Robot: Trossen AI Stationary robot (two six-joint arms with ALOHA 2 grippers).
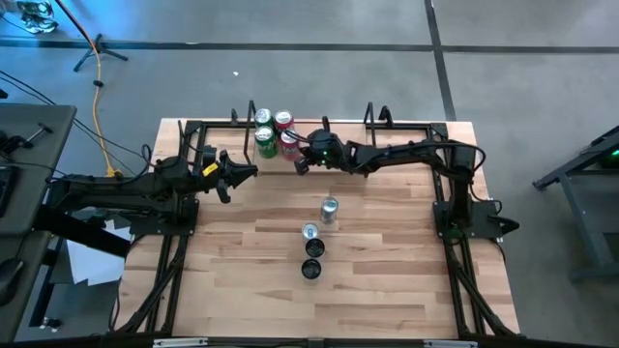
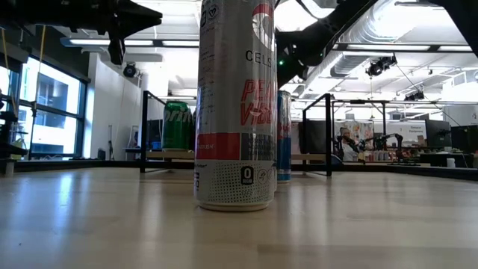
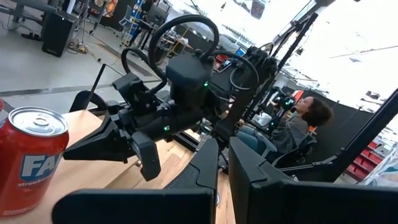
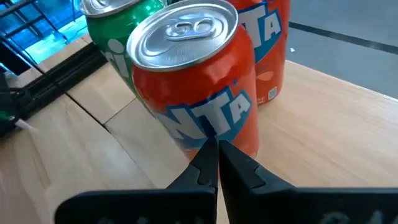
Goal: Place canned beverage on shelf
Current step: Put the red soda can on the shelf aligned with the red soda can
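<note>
Four cans stand in a cluster at the left end of the shelf [image 1: 348, 131] by the table's far edge: two green [image 1: 265, 143] and two orange-red Fanta cans. My right gripper [image 4: 217, 144] is shut, reaching from the right with its tips at the lower wall of the nearer Fanta can [image 4: 199, 81], which stands upright. My left gripper [image 3: 222, 143] is shut and held level above the table's left part [image 1: 250, 174], holding nothing. The same Fanta can [image 3: 31, 162] shows in the left wrist view, with the right gripper's tip beside it. My right gripper's shut fingertips [image 4: 208, 158] point slanting down from the table's right side at the near Fanta can's side wall, low down [image 4: 214, 134]. Whether they touch it or stop just short, I cannot tell. The can stands upright on its base.
A row of loose cans stands mid-table: a tall silver one [image 1: 330, 208], another [image 1: 309, 232] and two dark ones [image 1: 312, 261]. In the low view the nearest, tall can [image 2: 235, 104] fills the middle. A seated person [image 3: 298, 124] is beyond the table.
</note>
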